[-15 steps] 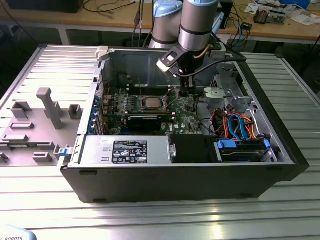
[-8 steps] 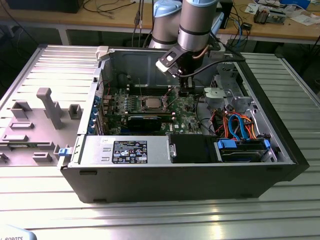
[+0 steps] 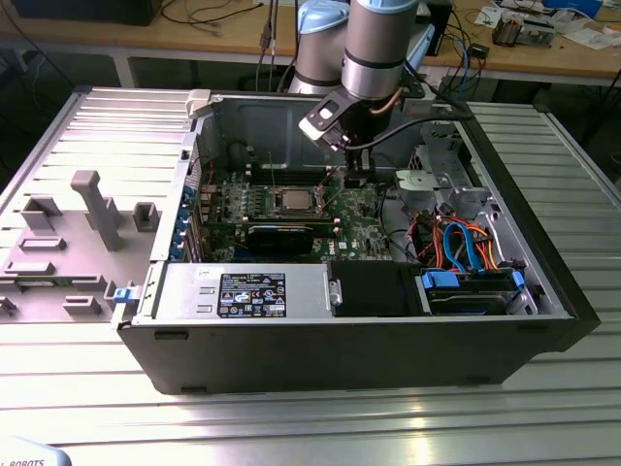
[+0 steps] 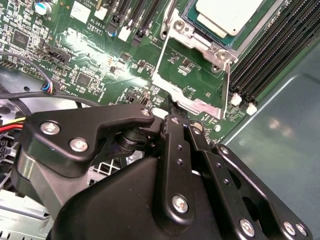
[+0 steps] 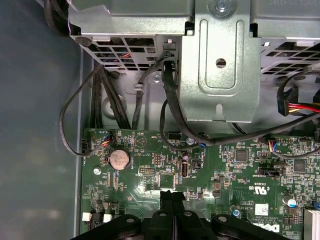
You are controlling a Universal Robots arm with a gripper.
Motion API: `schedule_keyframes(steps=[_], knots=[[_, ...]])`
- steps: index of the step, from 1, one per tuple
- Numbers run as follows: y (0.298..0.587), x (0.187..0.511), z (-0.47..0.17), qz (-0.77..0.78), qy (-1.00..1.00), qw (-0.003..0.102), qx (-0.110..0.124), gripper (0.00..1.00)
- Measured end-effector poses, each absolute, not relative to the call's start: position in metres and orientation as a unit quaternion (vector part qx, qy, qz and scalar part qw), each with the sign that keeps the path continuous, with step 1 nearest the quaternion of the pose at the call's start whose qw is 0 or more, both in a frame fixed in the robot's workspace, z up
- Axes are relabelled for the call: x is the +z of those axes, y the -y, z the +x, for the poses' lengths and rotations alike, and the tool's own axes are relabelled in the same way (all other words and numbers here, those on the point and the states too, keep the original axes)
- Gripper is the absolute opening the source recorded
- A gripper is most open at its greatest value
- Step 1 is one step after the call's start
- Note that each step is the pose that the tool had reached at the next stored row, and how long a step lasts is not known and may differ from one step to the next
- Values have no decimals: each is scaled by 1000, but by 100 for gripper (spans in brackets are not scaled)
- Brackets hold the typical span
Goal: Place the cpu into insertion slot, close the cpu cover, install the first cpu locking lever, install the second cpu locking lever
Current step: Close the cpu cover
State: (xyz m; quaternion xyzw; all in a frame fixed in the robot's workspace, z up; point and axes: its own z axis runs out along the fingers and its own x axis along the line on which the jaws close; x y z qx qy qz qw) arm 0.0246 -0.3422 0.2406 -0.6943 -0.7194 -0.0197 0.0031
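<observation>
Chip: the cpu (image 4: 225, 15) lies flat in the insertion slot (image 4: 182, 30), silver top up, near the middle of the circuit board (image 3: 364, 209); placing it looks done.
Slot surroundings: long black memory slots (image 4: 270, 55) run just beside the slot, along the edge of the board nearest the wall of the computer case (image 3: 388, 340).
Cover: the cpu cover (image 4: 197, 104) is swung open away from the chip, with green board showing through its window; closing it is not yet done.
Levers: too thin to make out for sure; with the cover open, I judge neither one fastened.
Claw: the gripper (image 5: 172, 195) has its fingers pressed together with nothing between them. The tips hang just beside the cover's free edge; I cannot tell if they touch it.
Progress: roughly one step of four complete.
</observation>
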Motion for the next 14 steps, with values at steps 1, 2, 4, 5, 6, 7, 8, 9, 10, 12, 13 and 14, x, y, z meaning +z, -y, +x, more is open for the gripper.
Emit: schedule_keyframes(steps=[1, 2, 4, 5, 6, 7, 8, 9, 10, 12, 13, 14], knots=[[342, 240, 24, -694, 719, 3, -20, 11], [342, 240, 24, -694, 719, 3, -20, 11], [342, 240, 23, -694, 719, 3, -20, 11], [342, 240, 23, -694, 719, 3, -20, 11], [342, 240, 23, -694, 719, 3, -20, 11], [342, 239, 23, -694, 719, 3, -20, 11], [342, 239, 22, -694, 719, 3, -20, 11], [342, 239, 22, -694, 719, 4, -20, 11], [342, 239, 22, -694, 719, 4, -19, 11], [342, 239, 22, -694, 719, 4, -19, 11], [342, 238, 22, -694, 719, 4, -19, 11], [342, 238, 22, -694, 719, 4, -19, 11]])
